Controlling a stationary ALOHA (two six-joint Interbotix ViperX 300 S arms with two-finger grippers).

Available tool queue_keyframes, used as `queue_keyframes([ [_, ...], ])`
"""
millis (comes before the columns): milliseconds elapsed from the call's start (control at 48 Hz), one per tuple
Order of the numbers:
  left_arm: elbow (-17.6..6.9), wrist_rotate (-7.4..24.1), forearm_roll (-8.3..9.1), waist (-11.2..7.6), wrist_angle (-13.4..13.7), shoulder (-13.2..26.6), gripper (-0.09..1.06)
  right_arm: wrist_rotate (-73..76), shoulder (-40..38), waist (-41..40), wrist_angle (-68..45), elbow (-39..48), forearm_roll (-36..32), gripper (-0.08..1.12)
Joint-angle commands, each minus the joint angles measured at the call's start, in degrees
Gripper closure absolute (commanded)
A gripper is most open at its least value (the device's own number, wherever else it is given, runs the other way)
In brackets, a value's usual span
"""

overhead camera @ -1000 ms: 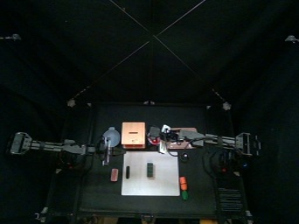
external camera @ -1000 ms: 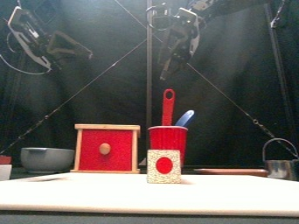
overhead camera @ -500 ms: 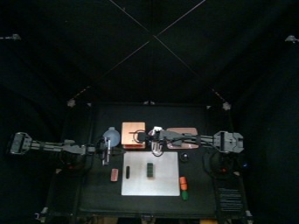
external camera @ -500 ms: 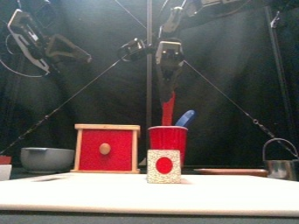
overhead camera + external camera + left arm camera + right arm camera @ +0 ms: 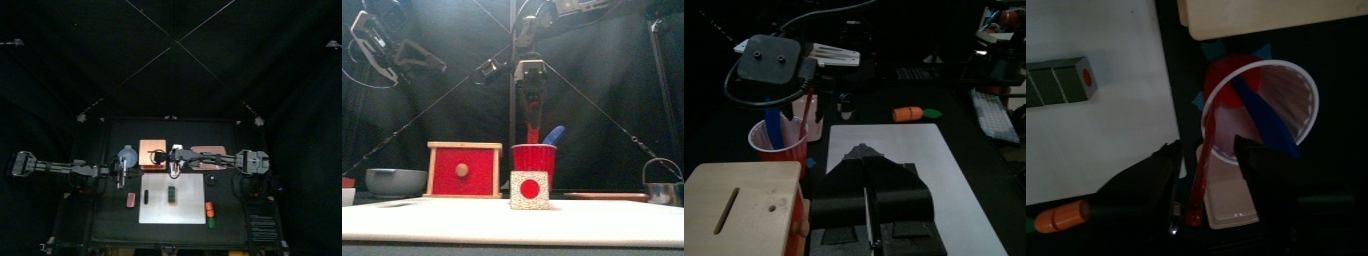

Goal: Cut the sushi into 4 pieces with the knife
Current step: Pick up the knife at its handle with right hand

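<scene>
So the step in hand looks like getting the red knife [image 5: 533, 115] out of the red cup [image 5: 533, 158]. The right gripper [image 5: 1209, 150] sits down around the handle from above, and it hasn't clamped yet, its fingers are still wide open. If this were my run, I'd make sure the grip is square on the handle, then pull straight up. The cup looks light and tippy, and any sideways drag could knock it over or bring the blue knife [image 5: 553, 134] along, since that one leans toward 2 o'clock in the same cup. Only once the blade clears the rim would I swing toward 6 o'clock, because the sushi roll [image 5: 529, 190] is right there. It stands in one piece on the white cutting board [image 5: 422, 222], directly in front of the cup, with nothing holding it. The left gripper [image 5: 866, 155] is pinched fully closed on nothing, hanging by the board's 10 o'clock corner, so it could be used to steady the roll later. On containers, the cup holds just the two knives. The wooden box [image 5: 464, 170] at the cup's 9 o'clock has its red drawer pushed in, and the blue-grey bowl [image 5: 393, 181] sits further out at 9 — can't see inside it from this height.
</scene>
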Motion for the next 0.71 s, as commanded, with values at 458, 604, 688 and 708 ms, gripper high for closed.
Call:
queue_keyframes([
  [458, -0.5, 0.0, -0.09, 0.18, -0.5, 0.1, 0.96, -1.2, -1.2, -1.1, 0.4, -2.8, -0.4, 0.7],
  [604, -0.5, 0.0, 0.0, 0.09, -0.5, 0.1, 0.95, -1.3, -2.0, -1.7, 1.3, -4.9, -0.3, 0.82],
  [688, -0.5, 0.0, -0.09, 0.18, -0.5, 0.1, 0.95, -1.3, -3.1, -1.7, 2.6, -6.6, -0.3, 0.87],
  [708, -0.5, 0.0, -0.09, 0.09, -0.5, 0.1, 0.95, -1.3, -3.6, -1.8, 3.3, -7.1, -0.4, 0.89],
])
